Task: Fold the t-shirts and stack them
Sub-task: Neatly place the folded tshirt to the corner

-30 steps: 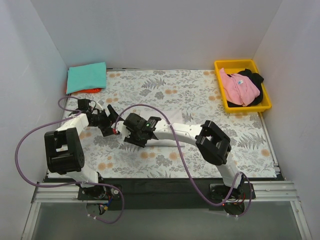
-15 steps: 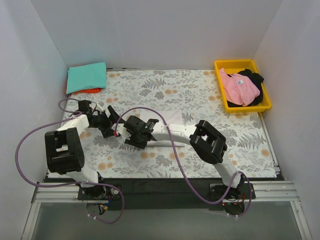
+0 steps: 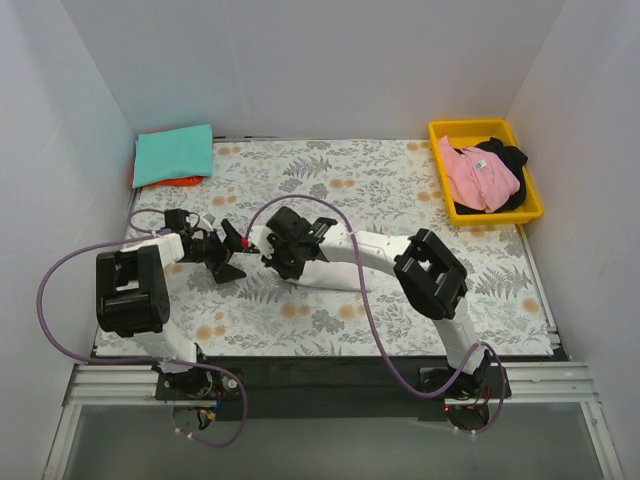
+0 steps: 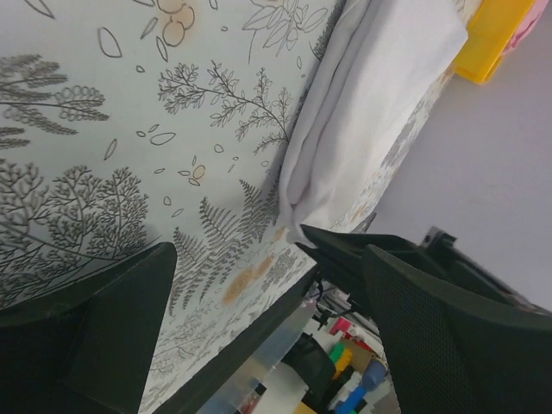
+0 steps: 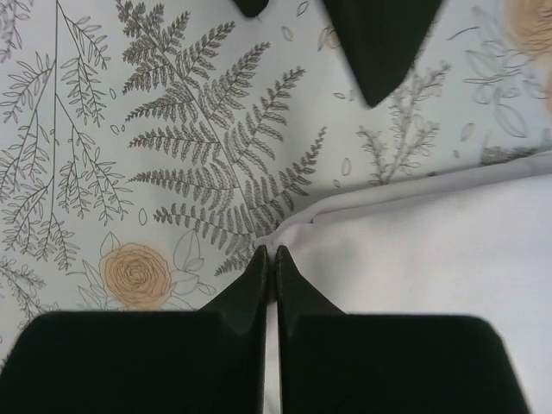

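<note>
Right claw [image 5: 272, 252] shut tight, pinching left corner of white shirt [image 5: 414, 259] mid-table, likely to lift it for fold. Left claw [image 4: 233, 243] wide open, empty, just left of shirt edge, likely placed to take second grip. Teal shirt [image 3: 173, 153] lay folded far left, probably stack base.

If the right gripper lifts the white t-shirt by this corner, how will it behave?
Probably floppy: the white t-shirt lies in soft folds, so it should drape from the right gripper. Likely light, and thin cloth may slip from the shut tips.
</note>
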Robot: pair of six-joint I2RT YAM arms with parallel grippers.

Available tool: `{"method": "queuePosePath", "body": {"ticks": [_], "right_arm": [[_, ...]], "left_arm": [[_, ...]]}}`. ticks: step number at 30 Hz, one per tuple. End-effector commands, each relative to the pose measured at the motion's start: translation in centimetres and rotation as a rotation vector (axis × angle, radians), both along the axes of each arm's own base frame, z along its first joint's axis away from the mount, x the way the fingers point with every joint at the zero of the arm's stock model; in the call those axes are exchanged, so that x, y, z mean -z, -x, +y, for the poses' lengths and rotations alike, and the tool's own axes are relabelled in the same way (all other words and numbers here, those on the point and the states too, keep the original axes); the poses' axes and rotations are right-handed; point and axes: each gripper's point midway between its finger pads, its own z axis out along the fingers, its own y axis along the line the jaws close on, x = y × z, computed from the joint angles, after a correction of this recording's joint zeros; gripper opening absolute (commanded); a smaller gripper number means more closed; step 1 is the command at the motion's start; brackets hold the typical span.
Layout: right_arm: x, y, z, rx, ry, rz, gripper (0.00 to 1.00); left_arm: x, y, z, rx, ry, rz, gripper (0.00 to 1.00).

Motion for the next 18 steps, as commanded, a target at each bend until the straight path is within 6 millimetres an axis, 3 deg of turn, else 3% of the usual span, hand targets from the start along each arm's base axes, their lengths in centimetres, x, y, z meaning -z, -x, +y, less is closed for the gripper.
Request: {"method": "queuePosePath", "body": {"ticks": [1,5,12,18], "right_arm": [[-6.2,-0.9,1.0,-0.047,-0.177,-0.016,0.01],[-7.0,-1.9,0.4,-0.031,-0.201,-0.017,0.01],[-7.5,-1.5,-0.3,-0.04,-0.217,0.005,0.01],[-8.0,-1.4,0.0,-0.047,-0.231,0.001,0.01]], "left_arm": [[-0.7,-0.2,-2.0,0.021,0.08,-0.005,0.88],[-0.5,-0.9,-3.4,0.01,0.104,0.017,0.9],[-0.2,-3.0,-5.4,-0.068,0.211,0.038,0.93],[0.1,-2.3,-9.0,-0.031,0.231,0.058,0.94]]}}
